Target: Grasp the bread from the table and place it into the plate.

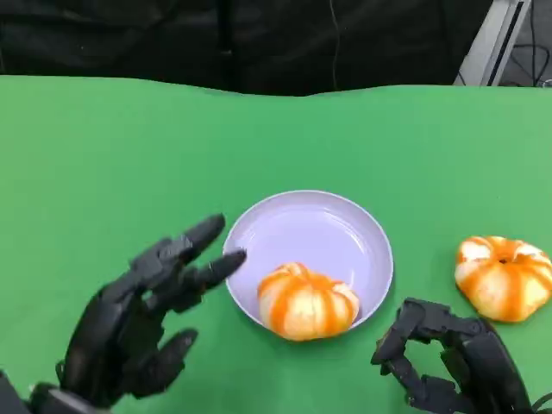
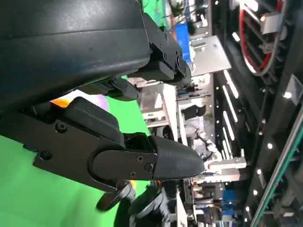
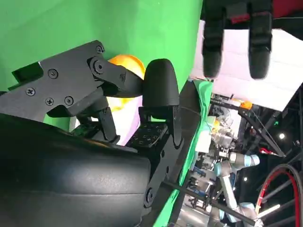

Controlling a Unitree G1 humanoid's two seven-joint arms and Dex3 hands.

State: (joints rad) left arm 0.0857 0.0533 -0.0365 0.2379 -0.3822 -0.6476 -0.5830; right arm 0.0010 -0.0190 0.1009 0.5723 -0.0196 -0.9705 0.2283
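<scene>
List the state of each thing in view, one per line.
Plate: upright, holds one bread at its near rim.
Bread in plate: resting, untouched.
Bread on table: right of plate, untouched.
Left robot hand: open, empty.
Right robot hand: curled, empty.

A plate (image 1: 345, 226) sits on the counter (image 1: 103, 155), near the middle. One bread (image 1: 307, 302) lies in the plate, against its near rim. A second bread (image 1: 504, 276) lies on the counter to the right of the plate, apart from it. The left robot hand (image 1: 142, 319) is at the near left, its fingertips (image 1: 231, 261) just beside the plate's left rim. The right robot hand (image 1: 448, 358) is at the near right, in front of the gap between the plate and the second bread.
</scene>
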